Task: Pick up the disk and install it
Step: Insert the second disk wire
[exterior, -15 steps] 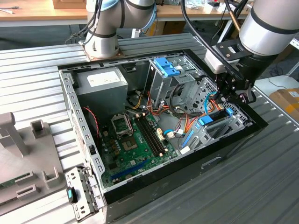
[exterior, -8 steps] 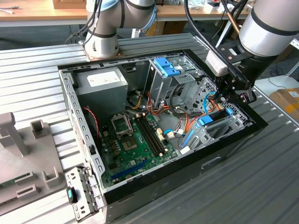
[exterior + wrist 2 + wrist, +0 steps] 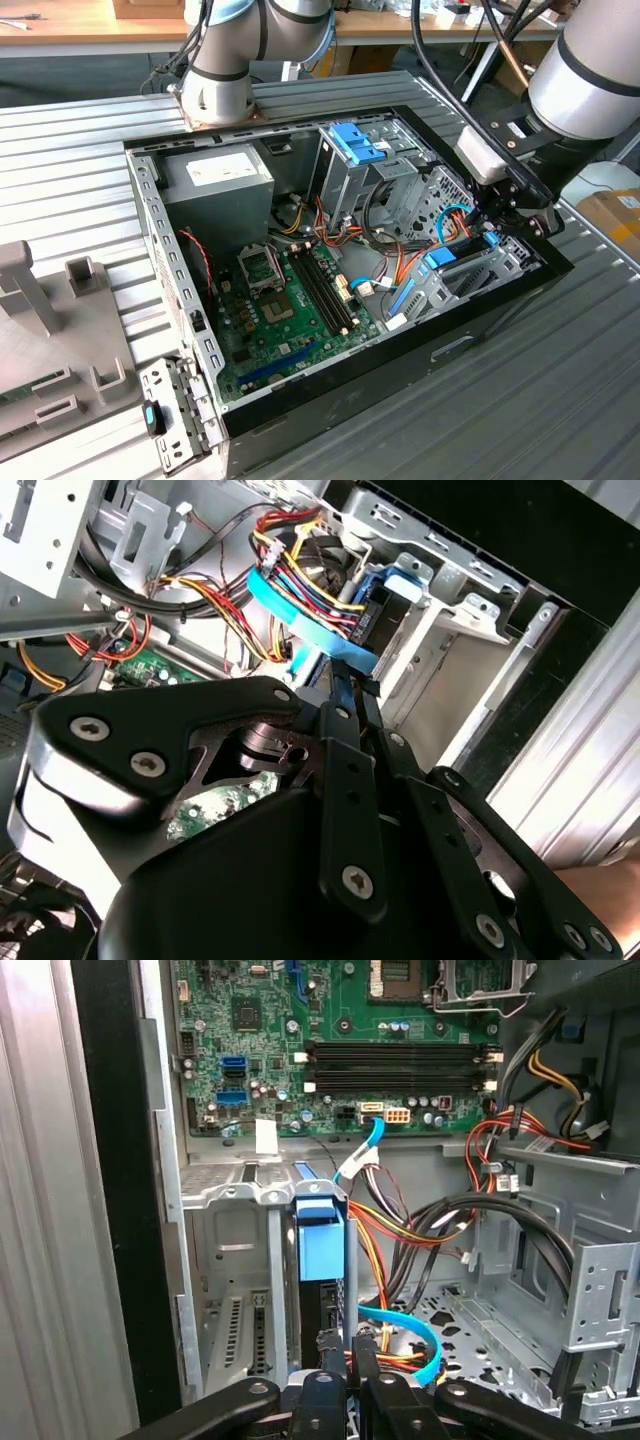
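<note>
Disk seated in drive bay
I see gripper [image 3: 340, 1365] fingers pressed together at 6 o'clock of the disk [image 3: 321, 1245], inside the case [image 3: 480, 320]

Matt black metal gripper [image 3: 340, 1365], disk [image 3: 321, 1243] in glossy blue plastic frame, bare grey sheet-metal case [image 3: 178, 290], green glossy motherboard [image 3: 330, 1040], ribbed matt metal table [image 3: 560, 400], smooth glossy silver arm [image 3: 585, 75]

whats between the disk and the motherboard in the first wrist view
The metal drive bay frame edge, then a thin blue cable with a white connector, lie between the disk and the motherboard.
</note>
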